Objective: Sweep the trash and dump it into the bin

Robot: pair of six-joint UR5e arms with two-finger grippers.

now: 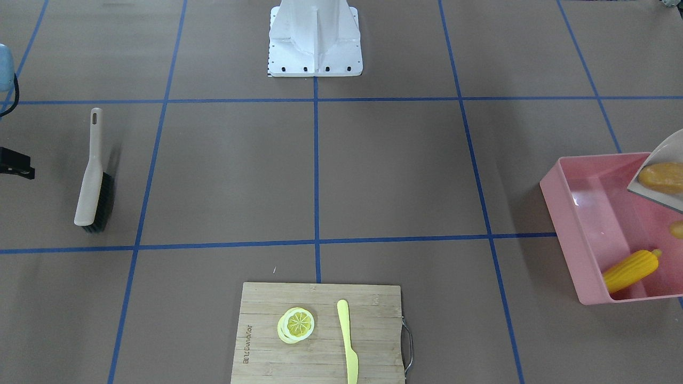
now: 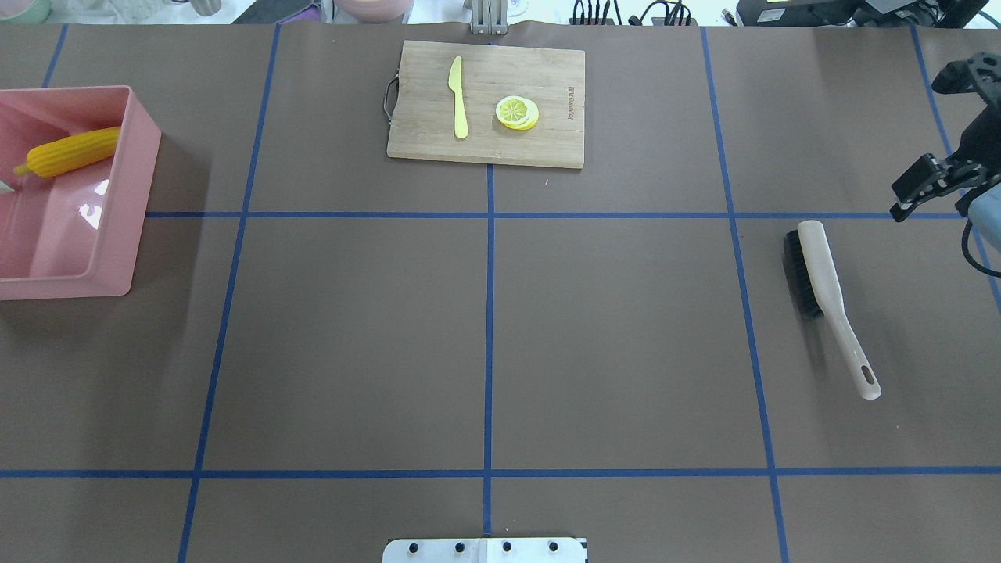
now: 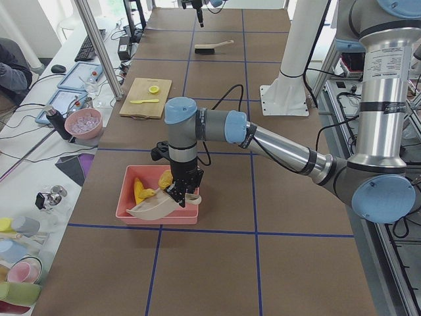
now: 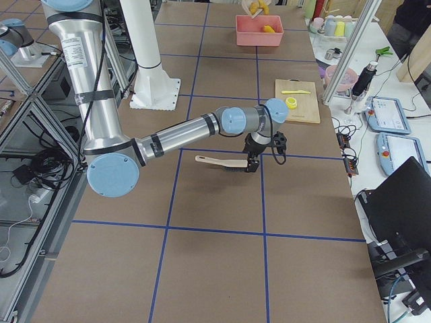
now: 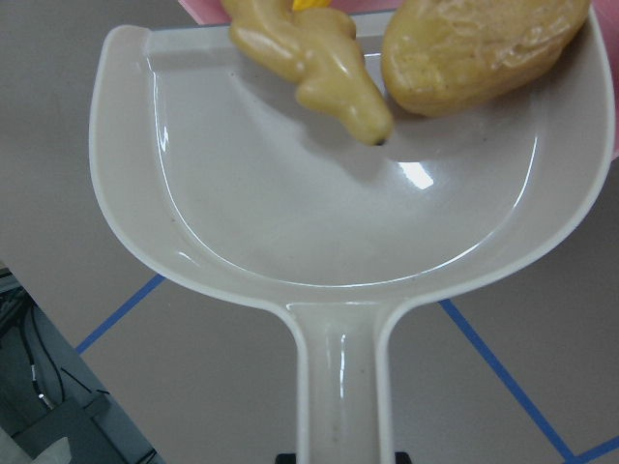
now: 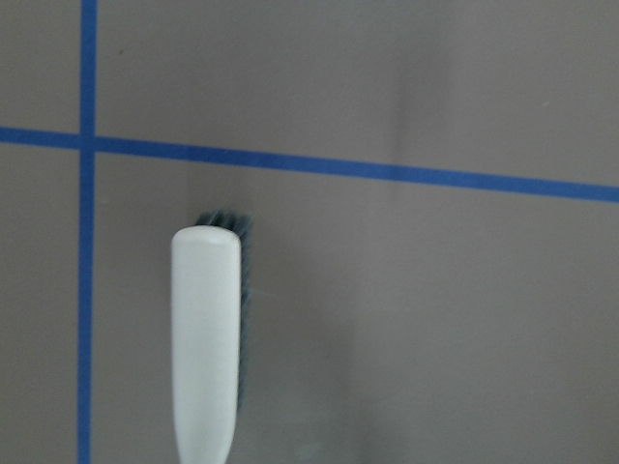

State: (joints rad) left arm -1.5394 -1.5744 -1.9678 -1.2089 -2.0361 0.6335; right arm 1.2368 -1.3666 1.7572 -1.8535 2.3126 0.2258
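My left gripper [image 3: 183, 192] is shut on the handle of the beige dustpan [image 5: 338, 222] and holds it tilted over the pink bin [image 1: 560, 213]. The brown potato [image 5: 474, 48] and the tan ginger root [image 5: 319, 63] lie at the dustpan's lip, above the bin. The potato also shows in the front view [image 1: 661, 177]. The yellow corn cob [image 1: 629, 271] lies inside the bin. My right gripper [image 2: 919, 191] is open and empty, just past the head end of the brush [image 2: 821, 289], which lies flat on the table.
A wooden cutting board [image 2: 422, 133] at the table's far side carries a lemon slice [image 2: 517, 112] and a yellow-green knife [image 2: 458, 98]. The robot's white base [image 1: 315, 37] stands at the near middle. The bin sits at the table's left end.
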